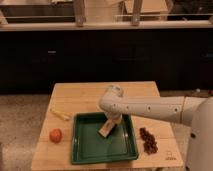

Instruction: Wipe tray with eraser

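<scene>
The worktop (80, 95) is light wood and carries every item noted here. At its left edge, near the front, sits a round red fruit (55, 135), clear of the other items. Behind it and slightly to the right lies a thin pale yellow stick (60, 114), set at an angle just beyond the back left corner of the tray.

The tray (90, 145), dark green with a raised rim and rounded corners, occupies the front middle of the worktop. The eraser (106, 129) is inside it, in the back right part, tilted, with its lower end down at the tray floor.

The hand (113, 121) is over that same part of the tray, closed on the upper end of the eraser. The white arm reaches in from the right at a low height.

To the right of the tray, on bare wood just beside its rim, lies a cluster of small dark red pieces (148, 140).
</scene>
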